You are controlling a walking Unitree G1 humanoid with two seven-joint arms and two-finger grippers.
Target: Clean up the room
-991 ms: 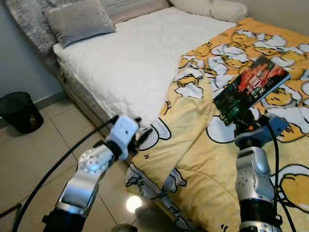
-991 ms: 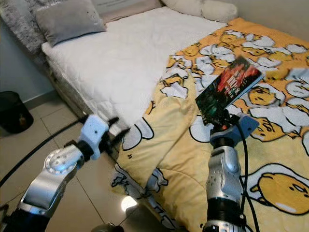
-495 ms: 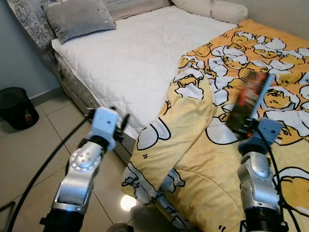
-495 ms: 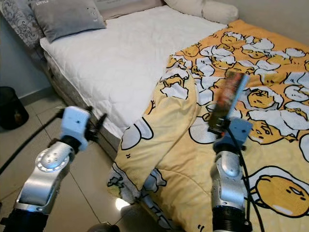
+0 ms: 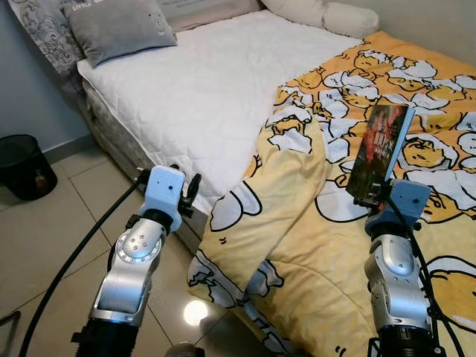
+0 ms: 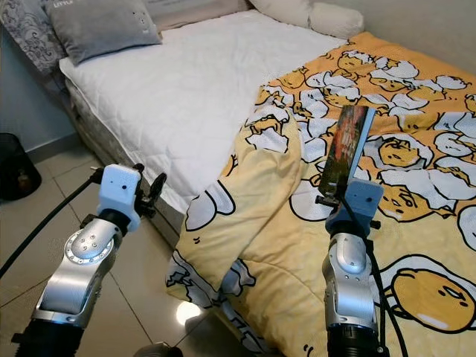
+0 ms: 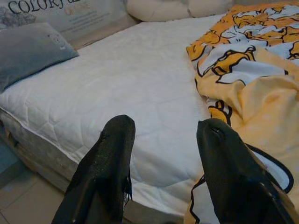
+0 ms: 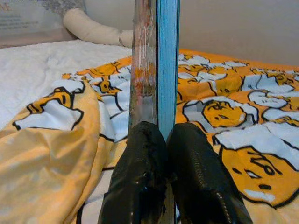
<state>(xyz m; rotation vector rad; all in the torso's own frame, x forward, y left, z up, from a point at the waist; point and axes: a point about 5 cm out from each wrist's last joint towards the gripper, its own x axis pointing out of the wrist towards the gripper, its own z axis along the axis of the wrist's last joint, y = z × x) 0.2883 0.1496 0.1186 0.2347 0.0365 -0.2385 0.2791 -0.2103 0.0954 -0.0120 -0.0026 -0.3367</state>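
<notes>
Left gripper (image 5: 190,195): at my 10 o'clock, fingers (image 7: 110,158) spread apart and empty, poised by the mattress edge
Right gripper (image 8: 161,154): at my 2 o'clock, I see both fingers pinched on the book
Book (image 5: 380,152): held upright above the blanket
Blanket (image 5: 312,223): yellow cartoon print, draped off the bed at 12 o'clock
Mattress (image 5: 216,89): bare white, 11 o'clock
Grey pillow (image 5: 119,28): far, 10 o'clock
Black bin (image 5: 26,167): on the floor, 9 o'clock

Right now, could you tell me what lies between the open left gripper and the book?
In the left eye view, between the left gripper and the book lies the folded yellow blanket on the bed.
</notes>
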